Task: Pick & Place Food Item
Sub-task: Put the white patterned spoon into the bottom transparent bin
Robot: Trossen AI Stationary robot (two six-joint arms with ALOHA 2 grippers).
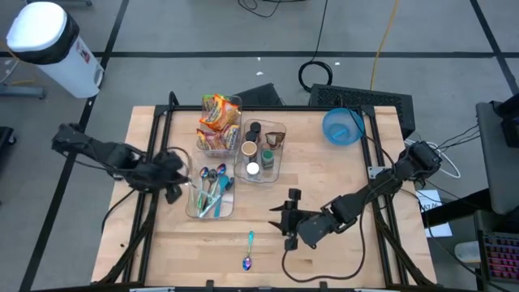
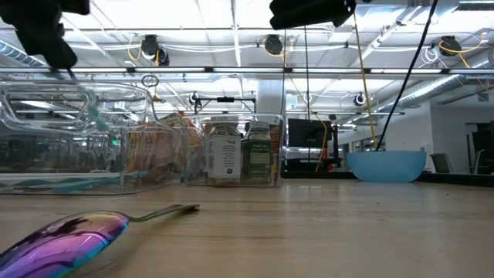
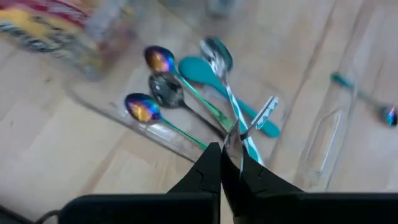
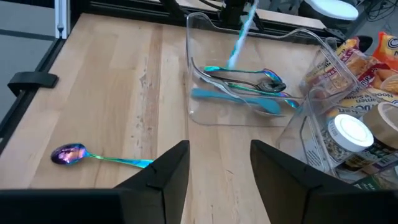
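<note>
A: Where is your left gripper (image 1: 173,188) right now?

B: It hangs over the clear cutlery bin (image 1: 198,212), and its jaws are pinched together on a spoon (image 3: 235,112) with a silver bowl and a teal handle. From your left wrist camera the bowl is at the closed fingertips (image 3: 211,163), and the handle points away from them, above the other spoons (image 3: 158,87) lying in the bin.

A: And your right gripper (image 1: 289,217)?

B: It sits above bare table (image 1: 340,259), well apart from the bin. Its jaws stand partly open with nothing between them. One rainbow spoon (image 4: 93,155) lies flat on the wood just ahead of those jaws and off to one side, handle toward the fingers.

A: The food?

B: The snack packets (image 1: 217,113) stand in a clear bin (image 1: 217,146) beyond the left jaws, far from the right ones. Beside it a second clear bin (image 1: 263,172) holds small jars (image 1: 253,169). Neither gripper touches them.

A: Is the lifted spoon clear of the bin?

B: I can't quite tell; from the right wrist camera it looks tilted with its lower end still inside the wall.

A: Anything else?

B: A blue bowl (image 1: 343,126) sits at the far corner, well apart from both jaws.
</note>
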